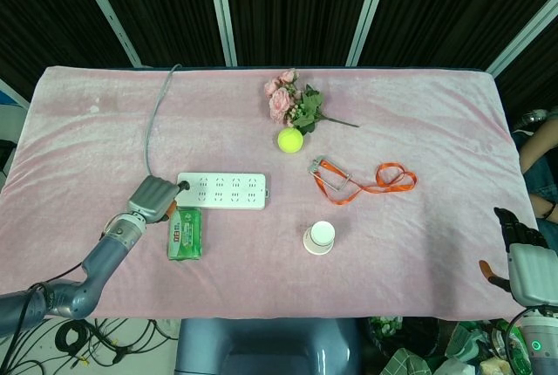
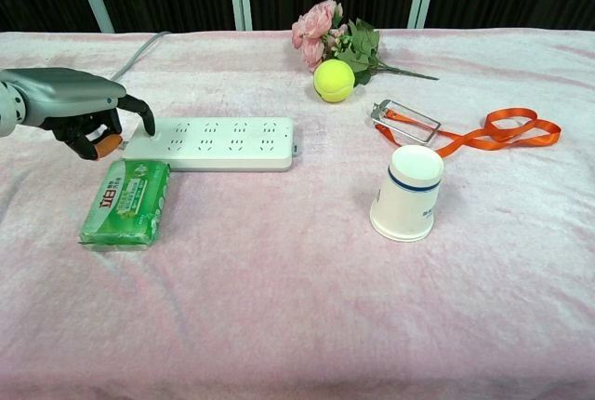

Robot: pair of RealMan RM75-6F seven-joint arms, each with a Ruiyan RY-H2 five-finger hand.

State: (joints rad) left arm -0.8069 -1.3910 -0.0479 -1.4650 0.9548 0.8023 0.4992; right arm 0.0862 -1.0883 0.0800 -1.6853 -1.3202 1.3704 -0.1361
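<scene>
Reaching over the pink velvet tablecloth (image 2: 279, 307), the left hand (image 2: 79, 112) is at the left end of the long white plastic power strip (image 2: 218, 142). One dark fingertip (image 2: 147, 125) touches the top of the strip near its grey cable (image 1: 155, 122), and the other fingers are curled under the palm with nothing held in them. The strip lies flat in the left half of the table. Just in front of it, almost touching, lies a green plastic packet of soap (image 2: 127, 201).

The right hand (image 1: 523, 253) is seen only in the head view, at the right edge of the table and well apart from all things; it is open, with its thumb apart from its fingers.

To the right of the strip stand a white paper cup with a blue ring (image 2: 408, 192), a yellow tennis ball (image 2: 334, 80), a bunch of pink artificial flowers (image 2: 325, 35) and an orange lanyard with a clear badge holder (image 2: 465, 132).
</scene>
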